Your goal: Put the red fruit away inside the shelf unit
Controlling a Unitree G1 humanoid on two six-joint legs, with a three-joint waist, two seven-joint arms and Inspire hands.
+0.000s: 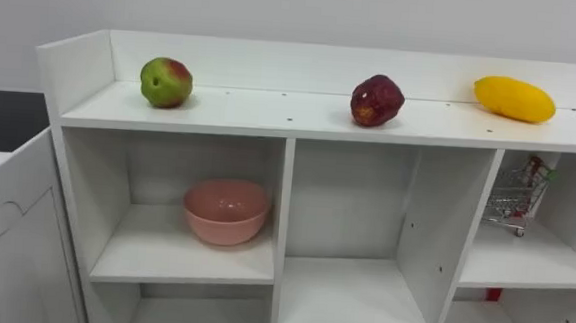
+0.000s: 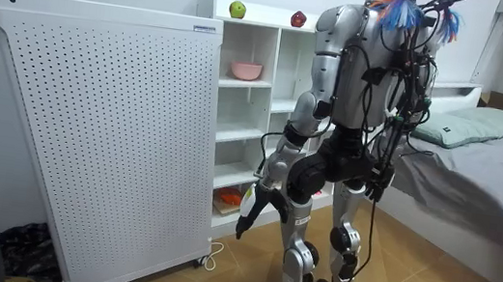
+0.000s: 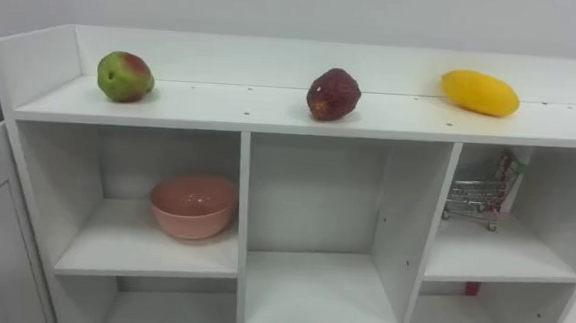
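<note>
Nearest to us, the robot's left hand (image 2: 256,203) hangs beside its thigh in the room view, fingers loose and apart, holding nothing. The robot stands facing the white compartmented closet (image 1: 286,201), with a tall white perforated panel (image 2: 87,129) just to its left.

Inside the closet, a round pink bowl (image 1: 226,210) sits upright in the upper left compartment, and a small wire shopping cart (image 1: 518,196) stands in the upper right one. The middle compartment between them holds nothing.

All the fruit lies farther back, on the closet's top shelf, well apart in a row: a green apple with a red blush (image 1: 166,82) on the left, a dark red, lumpy fruit (image 1: 376,100) in the middle, and a smooth yellow mango (image 1: 514,98) on the right, lying on its side close to the low back lip.

We judge rolling to be the main risk. The shelf has no lip along its front edge, so a glancing touch from fingers coming up from below could push the round apple forward and off. The dark red fruit's uneven skin could let it slip out of a shallow grasp.
</note>
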